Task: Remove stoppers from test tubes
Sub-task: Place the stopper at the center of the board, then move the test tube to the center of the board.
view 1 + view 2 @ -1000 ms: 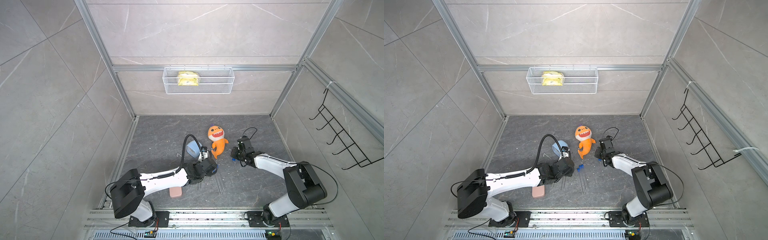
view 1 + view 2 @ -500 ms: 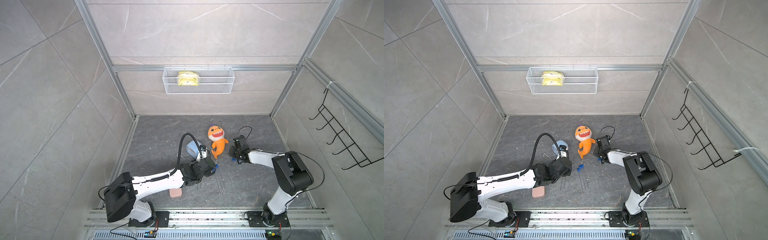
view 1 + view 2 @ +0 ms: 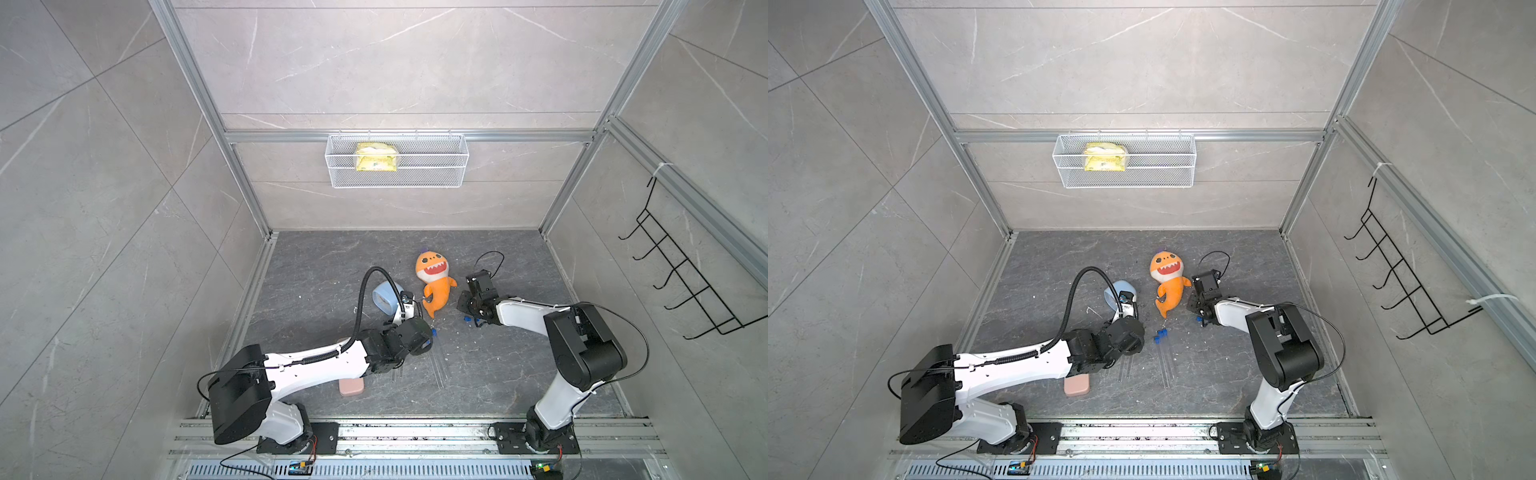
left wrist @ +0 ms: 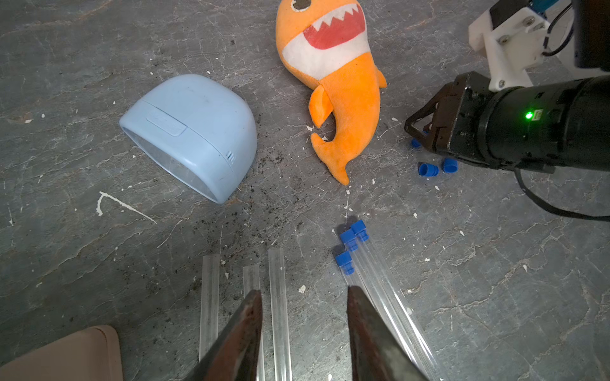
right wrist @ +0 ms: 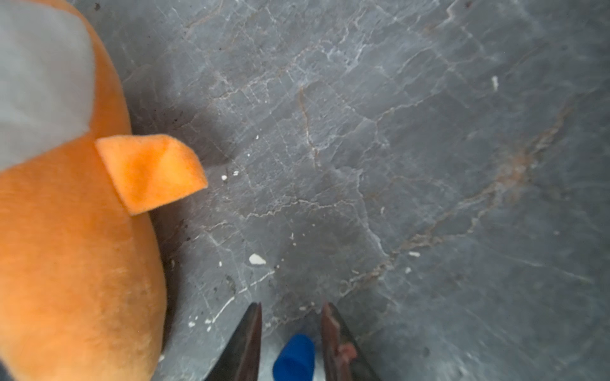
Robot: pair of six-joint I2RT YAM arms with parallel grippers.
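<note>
The left tool (image 4: 303,295), jaws apart and empty, is above clear test tubes (image 4: 278,290) lying on the grey table (image 4: 495,280). Three are uncapped, and three beside them wear blue stoppers (image 4: 349,238). The right tool (image 5: 292,306), jaws apart, straddles one loose stopper (image 5: 293,358) beside the orange plush shark (image 5: 76,264).

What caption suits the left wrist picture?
Left gripper open above clear test tubes, three capped with blue stoppers, orange shark plush beyond.

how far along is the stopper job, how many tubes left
Done: three clear plastic tubes lie open; two tiny blue stoppers lie loose. In hand: a third stopper sits between the right gripper's parted jaws. Left: three capped tubes.
</note>
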